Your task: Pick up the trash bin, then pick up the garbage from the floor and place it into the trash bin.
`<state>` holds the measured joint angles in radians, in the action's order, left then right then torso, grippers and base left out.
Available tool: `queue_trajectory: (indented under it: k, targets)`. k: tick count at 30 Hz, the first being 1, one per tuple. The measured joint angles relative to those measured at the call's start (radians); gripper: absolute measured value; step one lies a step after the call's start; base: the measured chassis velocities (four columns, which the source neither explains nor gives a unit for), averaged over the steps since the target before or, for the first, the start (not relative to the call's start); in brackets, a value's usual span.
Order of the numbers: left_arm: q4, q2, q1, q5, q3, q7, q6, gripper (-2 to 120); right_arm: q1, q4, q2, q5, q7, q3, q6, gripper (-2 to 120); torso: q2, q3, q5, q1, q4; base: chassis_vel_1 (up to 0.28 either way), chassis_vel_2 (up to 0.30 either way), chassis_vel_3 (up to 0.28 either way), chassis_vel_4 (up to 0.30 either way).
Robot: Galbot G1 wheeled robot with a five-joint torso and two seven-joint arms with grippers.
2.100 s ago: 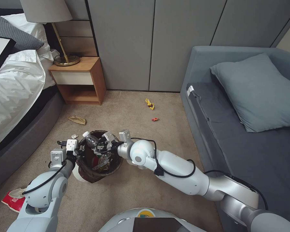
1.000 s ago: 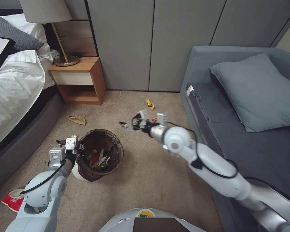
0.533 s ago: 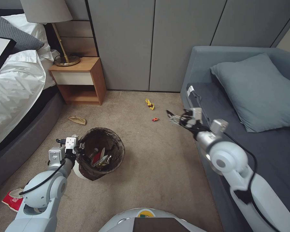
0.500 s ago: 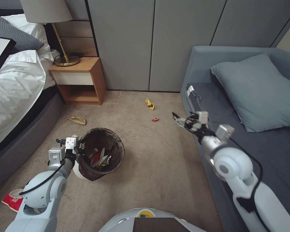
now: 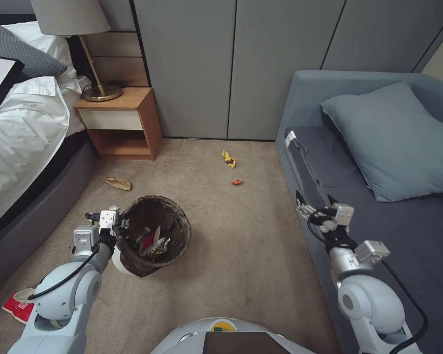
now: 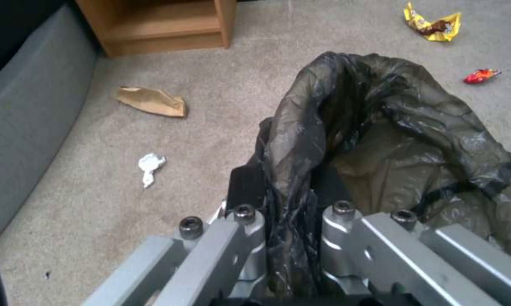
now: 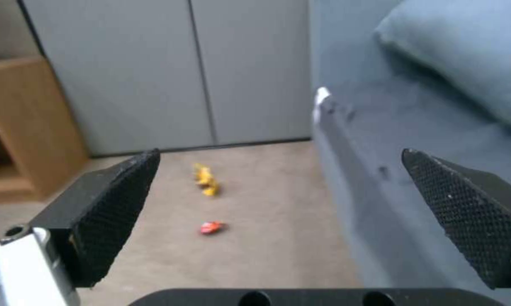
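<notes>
The trash bin (image 5: 155, 236) is gripped at its rim by the left gripper (image 5: 117, 227), lower left. The right gripper (image 5: 314, 205) is seen at lower right, above the sofa (image 5: 379, 231) edge.

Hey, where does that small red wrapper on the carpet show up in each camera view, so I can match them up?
Head view: the small red wrapper lies mid-carpet, between the trash bin and the sofa.
Left wrist view: it lies on the carpet beyond the bin's liner.
Right wrist view: it lies on the carpet, framed between the right gripper's open fingers.
Shared landmark: the yellow wrapper, farther towards the wall.
</notes>
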<state>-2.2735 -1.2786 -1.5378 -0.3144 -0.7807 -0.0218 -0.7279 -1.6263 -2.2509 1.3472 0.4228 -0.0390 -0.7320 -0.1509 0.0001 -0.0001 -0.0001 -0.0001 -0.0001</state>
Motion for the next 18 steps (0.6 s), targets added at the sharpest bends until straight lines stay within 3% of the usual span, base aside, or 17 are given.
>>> queue_trajectory:
  k: [1,5,18]
  targets:
    - [0.0,0.001,-0.001,-0.001,0.0,0.0,0.0,7,-0.017,0.016,0.009,-0.073,0.01,-0.01,0.042,100,0.0,0.0,0.0001,0.0,0.0,0.0,0.0,0.0,0.0]
    - [-0.003,-0.002,0.001,-0.001,0.004,0.0,0.001,7,-0.021,0.028,0.02,-0.107,0.001,-0.01,0.06,100,0.0,0.0,0.0,0.0,0.0002,0.0,0.0,0.0,0.0]
    - [-0.009,-0.001,-0.009,-0.002,0.002,0.0,0.001,7,-0.005,0.038,0.029,-0.117,-0.013,-0.013,0.062,100,0.0,0.0,0.0001,0.0,0.0001,0.0,0.0,0.0,0.0]
